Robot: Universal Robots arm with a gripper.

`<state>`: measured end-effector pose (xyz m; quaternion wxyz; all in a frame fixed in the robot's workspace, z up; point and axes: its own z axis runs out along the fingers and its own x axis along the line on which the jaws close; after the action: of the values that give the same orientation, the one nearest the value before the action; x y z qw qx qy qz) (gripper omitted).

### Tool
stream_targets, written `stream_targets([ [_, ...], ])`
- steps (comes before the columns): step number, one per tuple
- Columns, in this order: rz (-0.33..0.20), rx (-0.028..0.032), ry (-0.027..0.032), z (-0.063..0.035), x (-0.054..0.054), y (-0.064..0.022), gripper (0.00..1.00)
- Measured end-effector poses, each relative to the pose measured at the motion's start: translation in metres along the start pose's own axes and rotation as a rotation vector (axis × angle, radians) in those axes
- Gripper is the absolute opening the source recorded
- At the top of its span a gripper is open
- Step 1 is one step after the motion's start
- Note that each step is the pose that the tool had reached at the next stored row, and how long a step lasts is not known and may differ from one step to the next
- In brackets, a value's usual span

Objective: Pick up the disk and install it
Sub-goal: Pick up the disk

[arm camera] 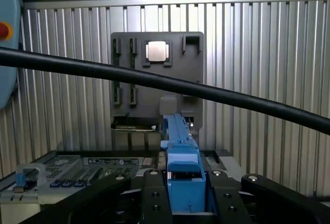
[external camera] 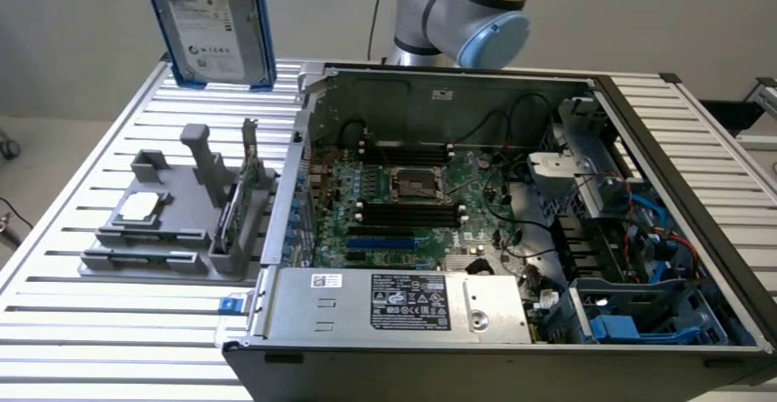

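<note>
At the exterior view's left, a slatted metal table [external camera: 73, 329] is seen. A grey holder [external camera: 170, 238] is set on it, with a small pale square chip [external camera: 137, 206] laid in one of its recesses. The disk [external camera: 206, 25] is held upright in the air above the far left part of the table, beyond the holder and clear of everything below. Its white label is turned toward the camera and its blue frame runs round the edges. In the wrist view the gripper [arm camera: 185, 182] is shown with its black fingers [arm camera: 153, 195] closed on the blue frame of the disk, one on each side. A black cable [arm camera: 247, 105] is stretched across that view, between the camera and the holder. Toward the exterior view's right, an open computer case [external camera: 413, 102] is laid on the table, its circuit board [external camera: 401, 202] exposed. The arm [external camera: 468, 11] is seen behind the case's far wall. In the near right corner of the case a blue bracket [external camera: 613, 327] is seated.
</note>
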<state>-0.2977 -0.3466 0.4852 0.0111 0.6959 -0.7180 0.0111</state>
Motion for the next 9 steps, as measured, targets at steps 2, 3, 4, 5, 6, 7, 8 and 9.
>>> stream_targets([
  [2,0.0,0.0,0.0,-0.0014,0.004,-0.0081,0.32],
  [3,0.0,0.0,0.0,-0.0021,0.006,-0.0124,0.32],
  [4,0.0,0.0001,-0.0001,-0.0026,0.008,-0.0166,0.32],
  [5,0.0,0.0002,-0.0002,-0.0032,0.01,-0.021,0.32],
  [6,0.0,0.0,-0.0001,-0.0038,0.012,-0.0255,0.32],
  [7,0.0,-0.0001,0.0,-0.0044,0.014,-0.0297,0.32],
  [8,0.0,-0.0002,0.0,-0.005,0.016,-0.0343,0.32],
  [9,0.0,-0.0002,0.0,-0.0056,0.017,-0.0387,0.32],
])
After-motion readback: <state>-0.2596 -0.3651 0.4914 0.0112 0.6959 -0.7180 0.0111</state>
